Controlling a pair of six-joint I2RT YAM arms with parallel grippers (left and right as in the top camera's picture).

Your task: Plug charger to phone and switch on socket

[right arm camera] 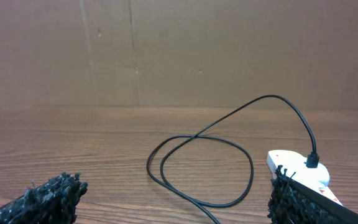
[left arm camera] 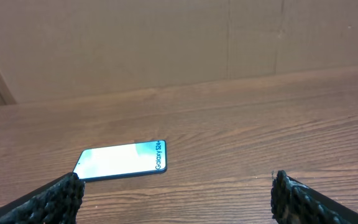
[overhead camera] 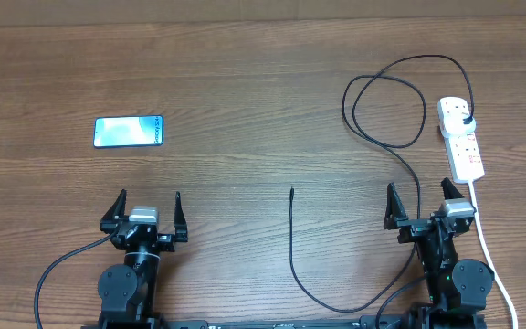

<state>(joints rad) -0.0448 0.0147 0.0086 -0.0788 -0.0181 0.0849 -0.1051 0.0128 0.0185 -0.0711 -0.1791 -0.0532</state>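
Phone (overhead camera: 129, 132) lying screen-up, far left, displaying "Galaxy S24+". Charger (overhead camera: 292, 247) plug sitting in socket (overhead camera: 464, 151) at right; tip lying loose. Left gripper (overhead camera: 150, 196), right gripper (overhead camera: 418, 187) both standing spread, holding nothing.

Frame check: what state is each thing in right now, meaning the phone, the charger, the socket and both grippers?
phone: flat on the table, screen lit, nothing plugged in.
charger: plug seated in the socket, cable looped, connector tip loose on the table, apart from the phone.
socket: charger plugged in; switch position too small to tell.
left gripper: jaws open, empty.
right gripper: jaws open, empty.
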